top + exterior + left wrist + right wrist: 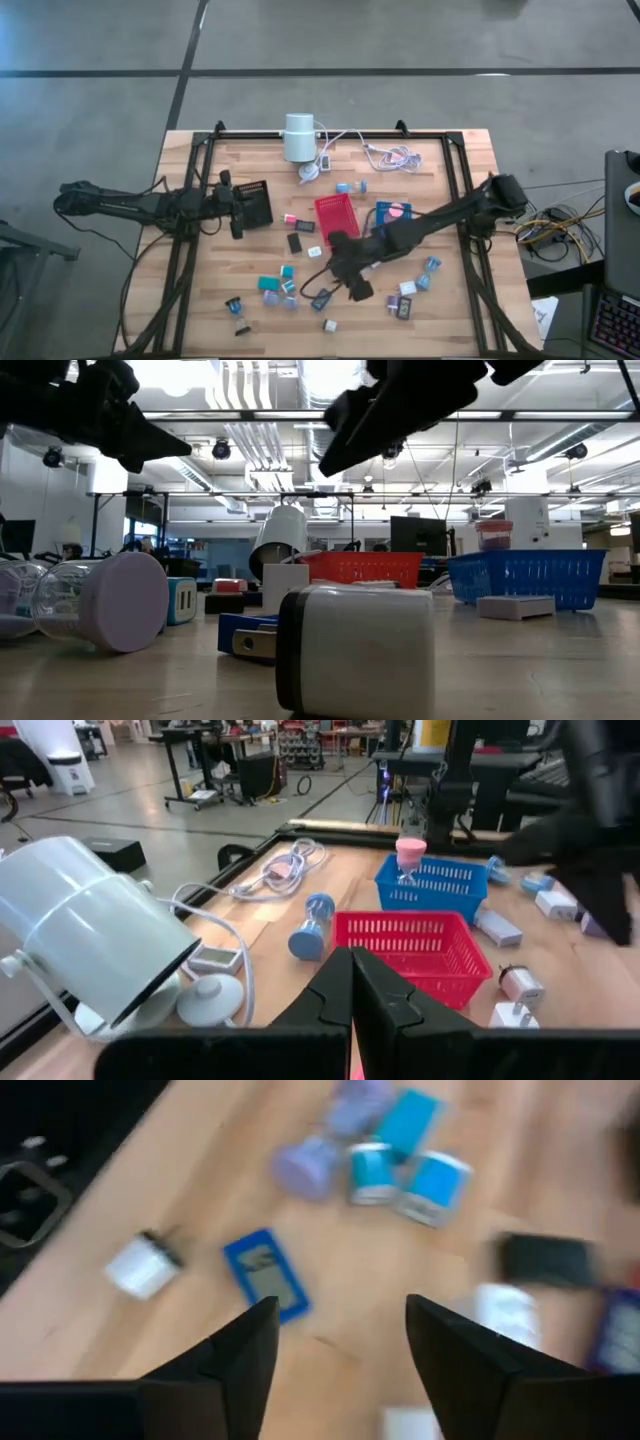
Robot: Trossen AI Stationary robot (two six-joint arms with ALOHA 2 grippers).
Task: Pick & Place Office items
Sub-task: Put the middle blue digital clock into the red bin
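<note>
While the left end effector [238,214] waits pinched together, the right end effector [340,1340] hovers spread apart — empty — above a blue timer [266,1274].

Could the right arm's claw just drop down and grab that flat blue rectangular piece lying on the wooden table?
Probably yes. The right gripper hangs open above the wooden table, and the flat blue rectangular piece lies bare just ahead of its fingers, apart from the teal blocks.
</note>
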